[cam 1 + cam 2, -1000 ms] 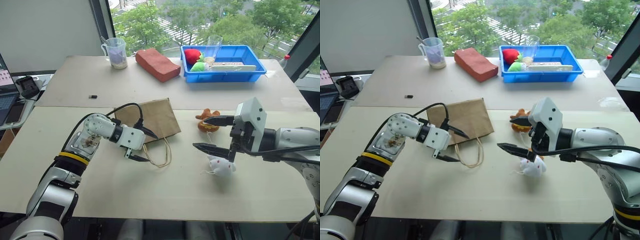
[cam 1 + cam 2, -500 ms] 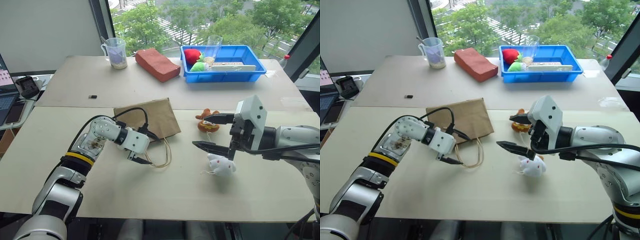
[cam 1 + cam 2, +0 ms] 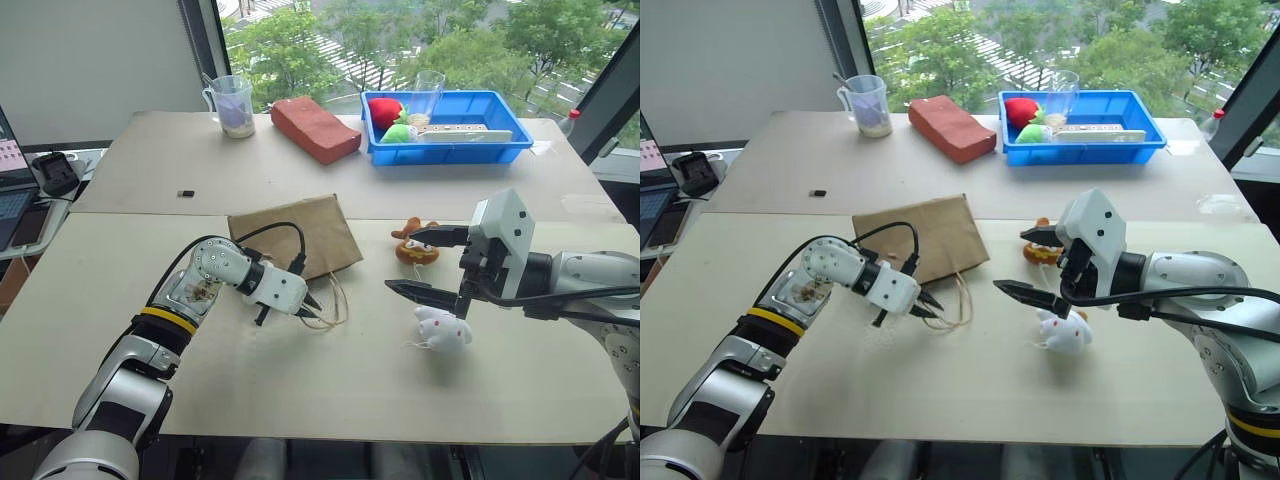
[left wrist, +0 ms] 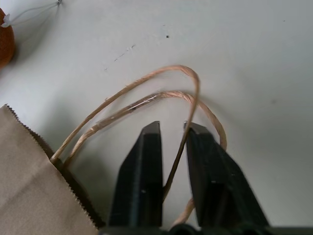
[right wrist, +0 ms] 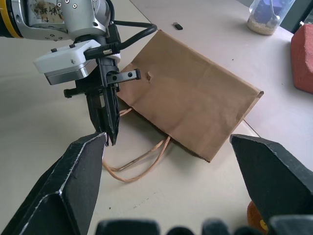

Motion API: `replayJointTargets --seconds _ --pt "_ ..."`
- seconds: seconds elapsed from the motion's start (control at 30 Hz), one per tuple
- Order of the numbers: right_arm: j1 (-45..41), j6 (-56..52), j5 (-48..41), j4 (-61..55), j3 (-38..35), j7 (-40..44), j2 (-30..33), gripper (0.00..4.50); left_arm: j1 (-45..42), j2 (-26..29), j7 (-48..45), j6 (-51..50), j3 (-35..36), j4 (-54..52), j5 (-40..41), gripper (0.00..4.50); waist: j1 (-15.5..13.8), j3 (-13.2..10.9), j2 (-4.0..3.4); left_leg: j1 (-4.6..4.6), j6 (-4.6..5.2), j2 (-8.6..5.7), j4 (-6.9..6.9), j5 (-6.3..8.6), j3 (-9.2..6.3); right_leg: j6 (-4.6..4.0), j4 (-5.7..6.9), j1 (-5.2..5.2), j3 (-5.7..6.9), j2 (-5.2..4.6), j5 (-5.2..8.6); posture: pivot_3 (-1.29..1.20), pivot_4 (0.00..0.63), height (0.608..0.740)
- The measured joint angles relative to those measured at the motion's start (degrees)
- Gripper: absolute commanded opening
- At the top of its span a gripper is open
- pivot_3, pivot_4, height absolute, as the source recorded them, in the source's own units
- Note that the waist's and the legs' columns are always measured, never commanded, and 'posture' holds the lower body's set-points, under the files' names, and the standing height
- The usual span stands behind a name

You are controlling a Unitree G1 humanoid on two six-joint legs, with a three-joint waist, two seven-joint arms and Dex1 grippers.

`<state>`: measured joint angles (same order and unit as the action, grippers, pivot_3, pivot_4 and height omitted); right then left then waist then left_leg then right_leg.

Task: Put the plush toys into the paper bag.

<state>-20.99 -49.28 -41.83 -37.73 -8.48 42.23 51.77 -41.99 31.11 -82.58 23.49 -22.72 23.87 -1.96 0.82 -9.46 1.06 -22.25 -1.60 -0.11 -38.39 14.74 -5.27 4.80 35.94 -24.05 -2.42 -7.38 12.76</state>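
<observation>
Two pale tables (image 3: pixel 140 160) abut beside windows (image 3: pixel 330 40) showing green trees.

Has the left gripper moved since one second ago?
Yes. The left gripper moved rightward along the paper bag's front edge, and its jaws closed on a cord handle.

At the centre of the frame the paper bag (image 3: pixel 295 236) lies flat, its mouth closed, handles (image 3: pixel 328 305) under the left gripper (image 3: pixel 318 312). The right gripper (image 3: pixel 428 263) hangs between both plush toys (image 3: pixel 443 330). Bare table (image 3: pixel 330 385) along the lower frame is free to pass.
</observation>
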Motion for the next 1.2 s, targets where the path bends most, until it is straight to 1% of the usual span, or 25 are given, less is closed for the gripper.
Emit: replayJointTargets --seconds 0.1,0.17,0.23,0.3,0.37,0.47,0.53,0.6,0.7,0.77,0.83,0.9,0.97,1.0,1.2 --pt "0.18 0.02 0.05 0.03 -0.03 0.13 0.38 4.5 0.17 -0.22 -0.72 -2.85 0.42 -1.02 2.54 0.03 0.0 0.0 0.0 -0.01 0.0 0.0 0.0 0.0 0.0 0.0 0.01 0.0 0.0 0.0 0.0 0.0 0.15 0.74" --pt "1.81 0.06 0.24 0.05 -0.1 0.46 1.43 4.5 0.18 -0.56 -0.87 -5.85 2.0 -2.86 5.91 0.03 -0.08 0.0 0.01 -0.04 0.0 0.0 -0.01 0.0 -0.06 0.0 0.03 0.0 0.03 0.0 0.0 0.0 0.15 0.74" --pt "4.77 0.25 0.88 0.26 -0.37 1.28 2.56 4.5 0.13 -0.33 -1.51 -8.33 4.16 -4.74 9.5 0.03 -0.07 0.0 0.0 -0.04 0.01 0.0 -0.01 0.01 -0.06 0.0 0.07 0.0 0.03 0.0 0.0 0.0 0.15 0.74" --pt "10.19 0.72 2.52 0.98 -1.17 3.29 5.49 4.5 0.14 0.6 -2.0 -13.51 7.85 -6.55 14.64 0.03 0.02 0.0 0.0 -0.03 0.07 0.0 -0.01 0.04 -0.06 0.0 0.11 0.0 0.03 0.0 0.0 0.0 0.15 0.74" --pt "12.95 1.69 4.14 2.11 -1.28 4.72 6.54 4.5 0.12 1.68 -1.99 -16.54 10.74 -7.54 17.6 0.03 0.13 0.0 0.0 0.0 0.08 0.0 -0.01 0.05 -0.04 0.0 0.07 0.01 0.02 0.0 0.0 0.0 0.15 0.74" --pt "12.54 3.64 5.7 3.16 -0.83 4.95 5.28 4.5 0.01 1.5 -1.71 -19.34 12.58 -8.4 19.59 0.03 0.46 0.0 0.01 0.05 0.08 0.0 -0.09 0.04 -0.01 0.01 0.05 0.03 0.0 0.0 0.01 0.0 0.15 0.74" --pt "9.9 3.98 5.81 3.71 0.7 3.77 1.94 4.5 -0.07 1.07 -1.1 -20.02 12.77 -8.42 19.92 0.03 0.6 0.0 0.01 0.09 0.08 0.0 -0.17 0.04 -0.02 0.01 0.08 0.07 0.0 0.01 0.01 0.0 0.15 0.74" --pt "8.1 4.0 5.77 3.89 2.76 2.65 -0.95 3.97 -0.08 0.75 -0.54 -20.1 12.81 -8.43 19.93 0.0 0.55 0.0 0.01 0.06 0.08 0.0 -0.22 0.04 -0.04 0.01 0.09 0.07 0.01 0.01 0.01 0.0 0.15 0.74" --pt "5.03 3.95 5.95 5.26 5.76 -1.1 -7.93 3.05 -0.19 0.52 0.41 -20.43 13.05 -8.49 19.98 0.0 0.55 0.0 0.01 0.02 0.08 -0.01 -0.26 0.05 -0.05 0.01 0.08 0.05 0.01 0.01 0.0 0.0 0.15 0.74" --pt "3.26 4.02 7.65 6.67 8.71 -3.78 -12.33 2.23 -0.23 0.36 1.0 -20.93 13.36 -8.66 20.02 0.0 0.38 0.0 0.01 0.0 0.08 -0.01 -0.25 0.04 -0.1 0.01 0.09 0.04 0.04 0.01 0.0 0.0 0.15 0.74" --pt "2.42 4.9 9.47 8.57 11.55 -5.45 -15.93 1.61 -0.38 0.1 1.58 -21.3 13.87 -9.05 20.08 0.0 0.25 0.0 0.01 -0.02 0.08 -0.02 -0.25 0.04 -0.11 0.01 0.08 0.03 0.04 0.01 0.0 0.0 0.15 0.74" --pt "1.05 7.54 12.42 13.21 15.44 -6.76 -21.49 0.87 -1.15 -0.67 2.69 -21.82 14.45 -9.43 20.19 0.0 0.28 0.0 0.01 -0.02 0.07 -0.03 -0.26 0.04 -0.11 0.01 0.08 0.02 0.03 0.01 0.0 0.0 0.15 0.74" --pt "0.04 9.93 14.6 17.11 17.81 -7.21 -24.43 0.23 -1.95 -1.4 3.44 -22.47 14.87 -9.51 20.33 0.0 0.25 0.0 0.01 -0.02 0.07 -0.04 -0.27 0.04 -0.11 0.01 0.09 0.03 0.04 0.01 0.0 0.0 0.15 0.74" --pt "-0.97 11.6 16.09 20.13 18.52 -7.55 -26.54 0.03 -2.41 -1.7 3.9 -22.71 15.02 -9.51 20.35 0.0 0.34 0.0 0.0 -0.02 0.06 -0.04 -0.27 0.04 -0.1 0.01 0.09 0.02 0.03 0.01 0.0 0.0 0.15 0.74" --pt "-5.96 18.55 21.55 31.84 20.49 -9.2 -34.86 0.03 -3.05 -2.07 4.52 -24.33 15.21 -10.52 21.16 0.0 1.41 0.01 -0.01 0.02 0.05 -0.04 -0.2 0.03 -0.16 0.0 0.19 -0.05 0.04 0.02 0.0 0.0 0.15 0.74"
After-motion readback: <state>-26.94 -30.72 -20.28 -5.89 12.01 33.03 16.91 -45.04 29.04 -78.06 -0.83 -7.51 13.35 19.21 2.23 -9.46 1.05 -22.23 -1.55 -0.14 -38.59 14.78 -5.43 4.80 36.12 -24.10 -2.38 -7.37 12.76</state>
